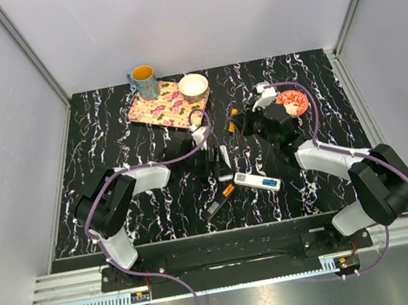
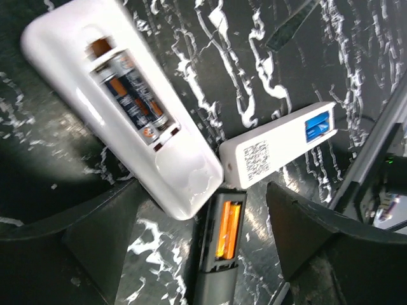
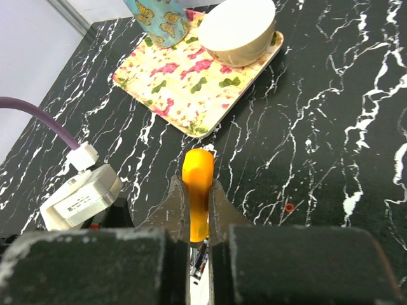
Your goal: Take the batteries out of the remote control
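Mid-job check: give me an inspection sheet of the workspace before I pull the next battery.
Surface: black white-veined marble tabletop, no spills seen.
Job's things: large white remote open, two dark-and-orange cells inside; small white remote holding two blue cells; grey remote holding two orange cells; orange-handled tool in the right gripper.
Clutter: floral tray carrying a blue mug and a white bowl; red dish on the table's right.
Grippers: left gripper open over the remotes; right gripper shut on the orange-handled tool.
Cables: purple cable along each arm.
Surroundings: pale walls, metal rails.
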Controlling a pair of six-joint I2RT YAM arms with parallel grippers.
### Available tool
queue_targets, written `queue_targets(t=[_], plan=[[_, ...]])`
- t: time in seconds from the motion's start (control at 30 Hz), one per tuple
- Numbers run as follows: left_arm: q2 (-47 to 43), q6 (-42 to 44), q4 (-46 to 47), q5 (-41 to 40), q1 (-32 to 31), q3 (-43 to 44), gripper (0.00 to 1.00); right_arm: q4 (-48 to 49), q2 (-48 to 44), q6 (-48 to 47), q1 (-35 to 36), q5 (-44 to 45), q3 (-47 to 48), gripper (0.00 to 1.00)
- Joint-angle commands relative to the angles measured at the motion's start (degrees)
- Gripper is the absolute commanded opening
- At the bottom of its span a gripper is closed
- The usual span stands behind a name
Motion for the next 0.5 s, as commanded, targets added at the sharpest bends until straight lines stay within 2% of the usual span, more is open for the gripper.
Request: queue_targets(t=[0.0,0.47], plan=[[3.07,-7.83,8.17,3.70,-1.56,2.73,0.85,-2.01,-3.92,-1.53,-1.11,3.44,-0.31,0.00],[13.79,-12.84,17.05,5.10,-3.85,12.75,0.85,-7.90,-11.65,-2.58,-3.84,8.09,-2.16,0.00]])
